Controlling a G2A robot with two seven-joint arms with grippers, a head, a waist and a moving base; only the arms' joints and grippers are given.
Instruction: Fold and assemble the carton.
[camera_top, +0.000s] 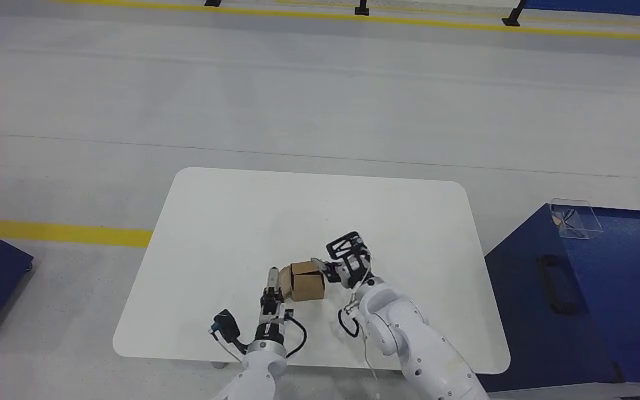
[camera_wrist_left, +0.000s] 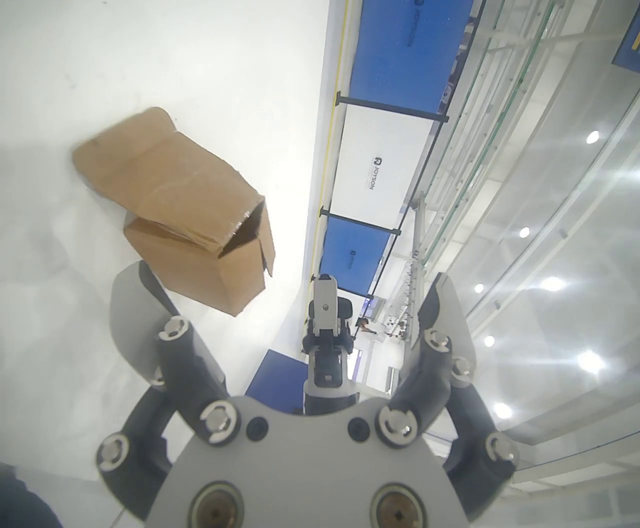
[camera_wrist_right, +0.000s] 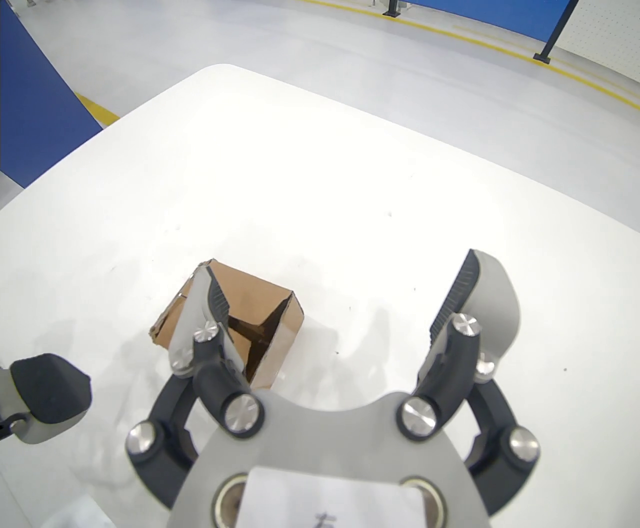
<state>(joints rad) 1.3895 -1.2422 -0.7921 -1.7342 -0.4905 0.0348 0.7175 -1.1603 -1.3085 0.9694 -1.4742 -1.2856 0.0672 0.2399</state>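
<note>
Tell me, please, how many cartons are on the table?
1. The carton lies on the white table near the robot's edge, between the open left gripper and the open right gripper. No other seems hidden.

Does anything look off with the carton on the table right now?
Yes. The carton lies between the left gripper and the right gripper, both open and not gripping it. One end gapes open sideways with a loose flap sticking out, so it looks only half assembled.
</note>
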